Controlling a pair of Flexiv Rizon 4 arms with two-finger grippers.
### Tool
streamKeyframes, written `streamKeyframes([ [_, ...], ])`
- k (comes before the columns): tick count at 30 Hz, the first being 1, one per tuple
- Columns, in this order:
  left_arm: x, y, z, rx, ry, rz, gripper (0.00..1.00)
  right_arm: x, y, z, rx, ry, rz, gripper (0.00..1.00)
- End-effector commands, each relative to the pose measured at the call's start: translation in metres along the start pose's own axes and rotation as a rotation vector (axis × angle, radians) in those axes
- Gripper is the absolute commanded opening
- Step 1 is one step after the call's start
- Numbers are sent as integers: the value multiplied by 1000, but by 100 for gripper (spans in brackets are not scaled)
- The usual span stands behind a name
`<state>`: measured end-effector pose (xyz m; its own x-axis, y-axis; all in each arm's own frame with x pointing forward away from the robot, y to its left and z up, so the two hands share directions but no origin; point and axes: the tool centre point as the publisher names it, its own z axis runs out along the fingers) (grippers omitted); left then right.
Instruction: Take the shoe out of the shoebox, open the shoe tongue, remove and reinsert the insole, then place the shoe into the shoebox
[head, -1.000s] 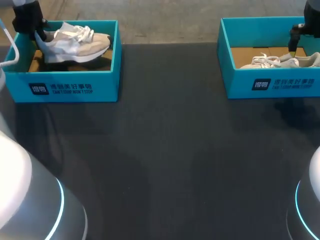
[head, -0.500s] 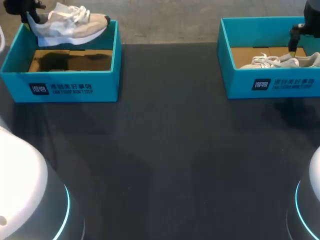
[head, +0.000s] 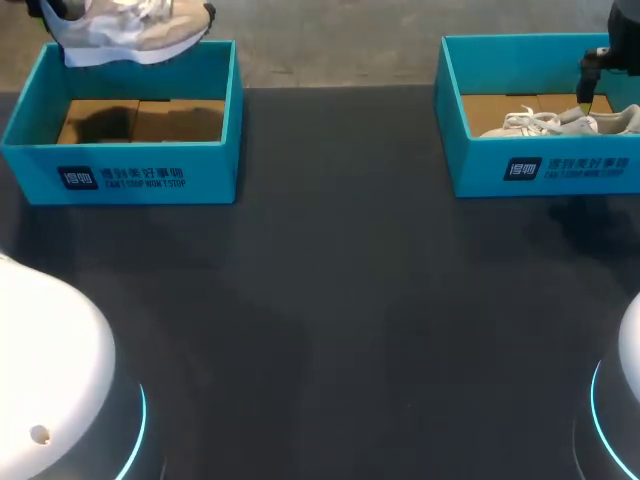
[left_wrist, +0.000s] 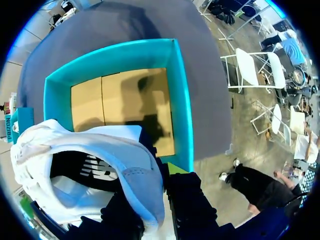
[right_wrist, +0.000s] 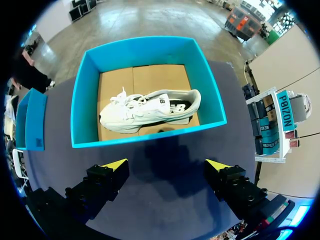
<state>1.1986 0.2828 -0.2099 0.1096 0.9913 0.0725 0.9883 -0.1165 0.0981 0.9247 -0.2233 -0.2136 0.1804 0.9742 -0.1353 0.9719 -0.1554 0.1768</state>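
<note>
A white and beige shoe (head: 135, 28) hangs above the far edge of the left teal shoebox (head: 120, 175). My left gripper (head: 52, 10) is shut on its heel. In the left wrist view the heel collar of that shoe (left_wrist: 105, 165) sits between the fingers of the left gripper (left_wrist: 162, 197), and the left shoebox (left_wrist: 182, 105) lies below with only its cardboard floor showing. A second white shoe (head: 560, 122) sits upright in the right shoebox (head: 540, 168). My right gripper (head: 588, 92) hovers open above it; the right gripper (right_wrist: 165, 165) stands apart from that shoe (right_wrist: 150, 110).
The two teal boxes stand at the table's far left and far right, the right shoebox (right_wrist: 82, 105) near the table's far edge. A wide dark tabletop (head: 330, 300) stretches between and in front of them.
My left gripper has lifted the shoe up out of the left shoebox, so the box floor is now bare. The right arm has not moved.
</note>
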Motion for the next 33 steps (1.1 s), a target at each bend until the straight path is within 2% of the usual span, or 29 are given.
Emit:
streamKeyframes([
  [1, 0, -12, -14, -41, 12, -4, 0, 0, 0, 0, -1, 0, 2, 100],
  [31, 0, -12, -14, -41, 12, -4, 0, 0, 0, 0, -1, 0, 2, 100],
  [33, -6, -23, -18, -37, 20, 0, 0, 0, 0, 0, -1, 0, 2, 100],
])
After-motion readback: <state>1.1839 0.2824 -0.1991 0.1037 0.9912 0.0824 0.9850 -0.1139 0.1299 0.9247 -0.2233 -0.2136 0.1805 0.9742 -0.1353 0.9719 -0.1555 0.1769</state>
